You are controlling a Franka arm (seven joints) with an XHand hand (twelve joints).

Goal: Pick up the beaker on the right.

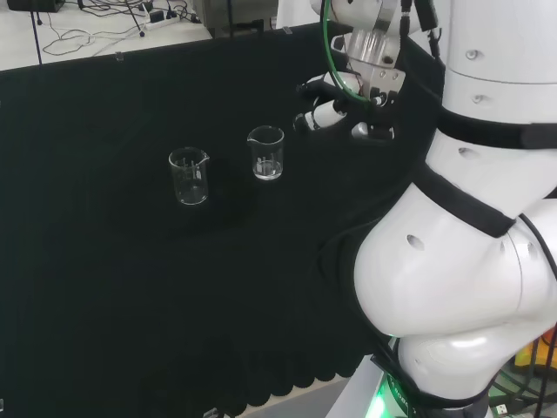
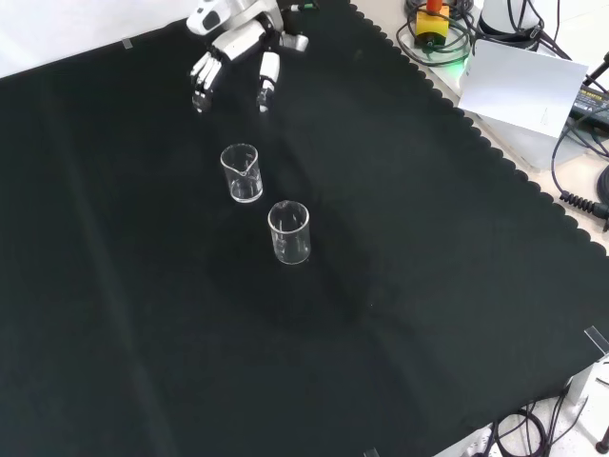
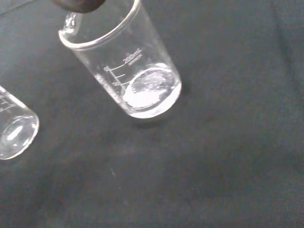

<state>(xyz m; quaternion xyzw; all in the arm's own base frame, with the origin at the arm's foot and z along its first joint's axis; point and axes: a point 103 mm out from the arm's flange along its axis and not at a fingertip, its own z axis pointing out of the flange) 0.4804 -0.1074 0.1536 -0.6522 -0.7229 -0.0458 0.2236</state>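
I hold the hand [image 2: 233, 43] above the cloth [image 2: 400, 286], fingers [image 2: 268, 76] relaxed and spread, gripping nothing. In the head view the target beaker [image 1: 266, 152] stands just left of the hand, with a second beaker [image 1: 189, 176] farther left. I judge the glass light, rigid, slippery and breakable; grasp around mid-wall
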